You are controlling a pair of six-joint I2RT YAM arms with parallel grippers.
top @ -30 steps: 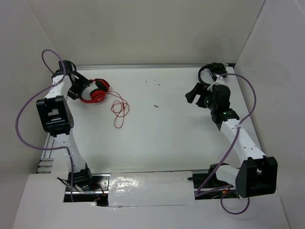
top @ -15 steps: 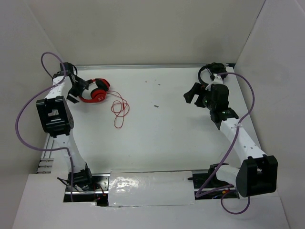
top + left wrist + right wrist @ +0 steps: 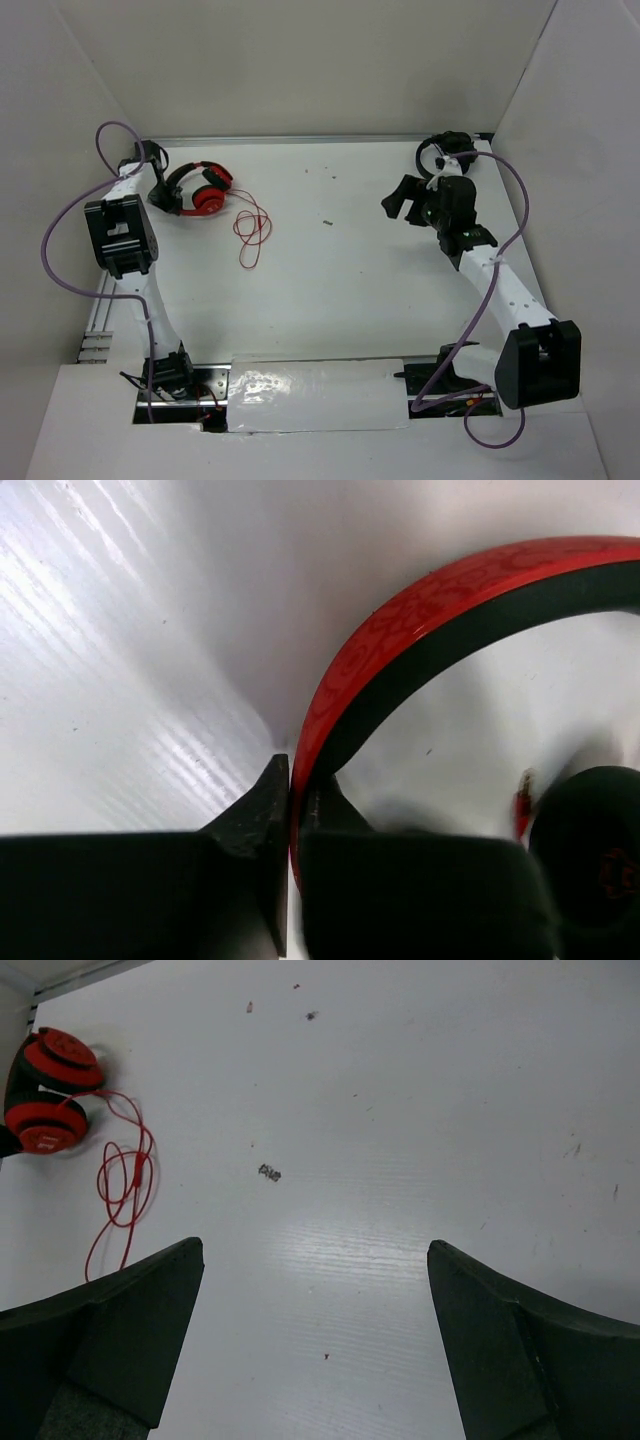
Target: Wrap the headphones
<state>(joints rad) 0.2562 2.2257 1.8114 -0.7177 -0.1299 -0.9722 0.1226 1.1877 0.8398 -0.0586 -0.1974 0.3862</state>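
From above, the headphones (image 3: pixel 205 186) lie at the bench's (image 3: pixel 350 290) far-left corner. The headband arch faces the left wall, the earcups point right, and the cable (image 3: pixel 252 230) loops nearward.

Left wrist: the left hand (image 3: pixel 293 810) pinches the headband (image 3: pixel 430 605).

Right wrist: the right hand (image 3: pixel 315 1250) is spread wide over the bench, well apart from the headphones, with a dark speck (image 3: pixel 268 1171) between.

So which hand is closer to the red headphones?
Left. The left hand grips the red headphones by the headband; the right hand hangs open, far off to the right.
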